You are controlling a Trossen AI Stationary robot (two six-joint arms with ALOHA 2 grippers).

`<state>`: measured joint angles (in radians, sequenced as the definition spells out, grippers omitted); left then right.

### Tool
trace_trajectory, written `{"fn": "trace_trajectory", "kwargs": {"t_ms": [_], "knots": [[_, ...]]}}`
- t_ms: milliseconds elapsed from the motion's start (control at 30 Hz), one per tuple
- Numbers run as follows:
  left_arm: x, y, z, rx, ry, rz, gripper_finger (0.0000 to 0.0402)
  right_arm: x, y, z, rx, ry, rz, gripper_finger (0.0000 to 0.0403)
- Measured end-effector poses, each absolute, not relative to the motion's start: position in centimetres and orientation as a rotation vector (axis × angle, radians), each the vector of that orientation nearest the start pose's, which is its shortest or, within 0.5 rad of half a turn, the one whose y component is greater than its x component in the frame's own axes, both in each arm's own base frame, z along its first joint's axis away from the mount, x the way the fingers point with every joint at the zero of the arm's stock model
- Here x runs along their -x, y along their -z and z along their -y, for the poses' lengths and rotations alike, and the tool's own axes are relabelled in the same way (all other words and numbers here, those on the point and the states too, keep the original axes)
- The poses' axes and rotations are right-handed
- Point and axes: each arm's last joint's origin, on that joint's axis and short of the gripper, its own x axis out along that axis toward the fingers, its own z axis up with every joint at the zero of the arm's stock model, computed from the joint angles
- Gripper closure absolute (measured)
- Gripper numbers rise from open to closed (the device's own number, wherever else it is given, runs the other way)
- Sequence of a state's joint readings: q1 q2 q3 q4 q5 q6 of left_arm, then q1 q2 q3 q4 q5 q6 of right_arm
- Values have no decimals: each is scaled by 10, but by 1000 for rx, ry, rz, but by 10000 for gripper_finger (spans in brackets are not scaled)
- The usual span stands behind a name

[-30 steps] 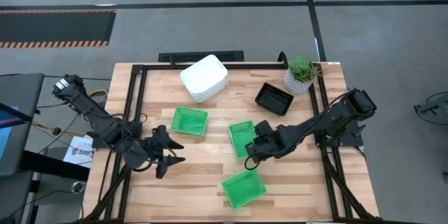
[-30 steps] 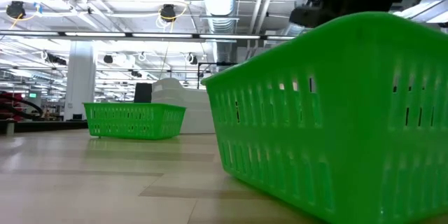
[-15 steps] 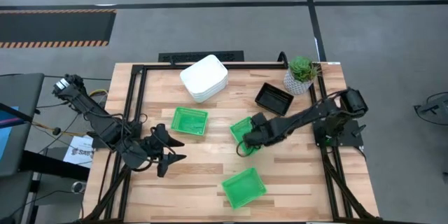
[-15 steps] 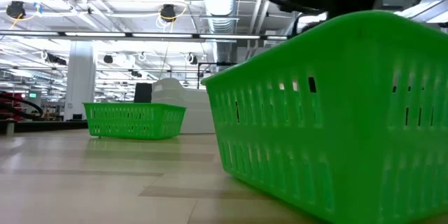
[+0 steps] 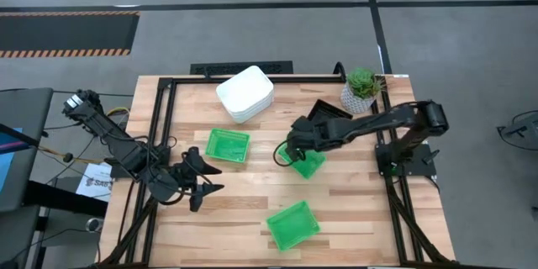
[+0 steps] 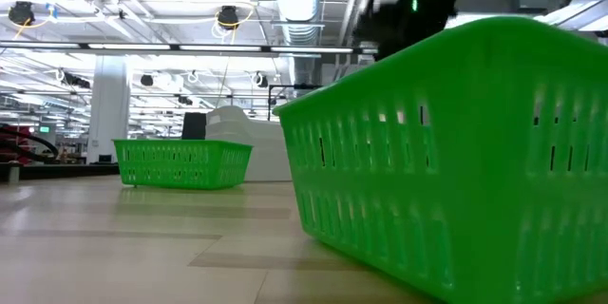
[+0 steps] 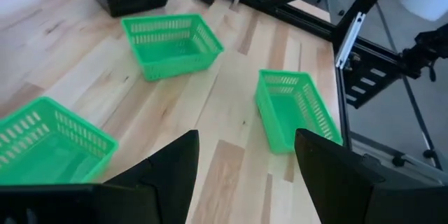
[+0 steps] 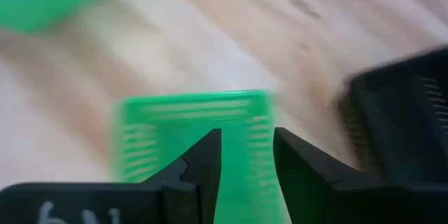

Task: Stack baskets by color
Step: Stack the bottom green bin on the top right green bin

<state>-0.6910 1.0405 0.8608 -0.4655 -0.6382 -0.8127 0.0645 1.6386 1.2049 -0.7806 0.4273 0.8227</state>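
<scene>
Three green baskets show. One (image 5: 228, 145) sits left of centre and one (image 5: 292, 225) stands near the front edge. The middle one (image 5: 309, 166) lies askew, partly under my right arm. My right gripper (image 5: 290, 155) is part open above this middle green basket (image 8: 189, 140). A stack of white baskets (image 5: 245, 92) rests at the far side. A black basket (image 5: 326, 116) lies right of it, partly covered by my right arm. At the left, my left gripper (image 5: 208, 181) waits open above the table, holding nothing. My right gripper has nothing between its two fingers, both above the basket. The fingers slant down from the table's right side. The wrist view is blurred.
A potted plant (image 5: 363, 88) stands at the far right corner. A black frame (image 5: 164, 126) runs along the table's edges. Bare wood lies between the left green basket and the near one. In the low view the near green basket (image 6: 456, 152) hides the centre.
My right gripper has swung toward the table's far edge and a little to the left, rising slightly, with its wrist rolling. The middle green basket now shows farther right, under the arm.
</scene>
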Motion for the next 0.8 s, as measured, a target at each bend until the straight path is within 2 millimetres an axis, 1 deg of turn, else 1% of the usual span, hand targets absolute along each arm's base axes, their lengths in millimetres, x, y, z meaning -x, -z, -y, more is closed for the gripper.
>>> {"fn": "trace_trajectory", "kwargs": {"t_ms": [67,133,233,333,433,500,567,667,800], "knots": [[-173,-292,122,404,-133,-500,178,-315,-244,-23,-444,668,-955,244],[-173,-291,122,408,-114,-513,178,-310,-254,-42,-486,557,-948,240],[-173,-291,123,408,-108,-518,178,-301,-259,-76,-559,480,-950,236],[-173,-291,123,400,-107,-519,178,-293,-251,-114,-630,466,-973,237],[-173,-291,123,389,-105,-520,178,-287,-233,-148,-682,489,-1017,239],[-173,-291,122,382,-104,-520,178,-282,-222,-165,-709,510,-1042,239],[-173,-291,122,380,-105,-523,178,-281,-213,-179,-742,516,-1047,237],[-173,-291,122,376,-112,-520,178,-282,-204,-191,-769,506,-1044,234],[-173,-291,122,372,-126,-512,178,-284,-200,-194,-785,503,-1040,232]]}}
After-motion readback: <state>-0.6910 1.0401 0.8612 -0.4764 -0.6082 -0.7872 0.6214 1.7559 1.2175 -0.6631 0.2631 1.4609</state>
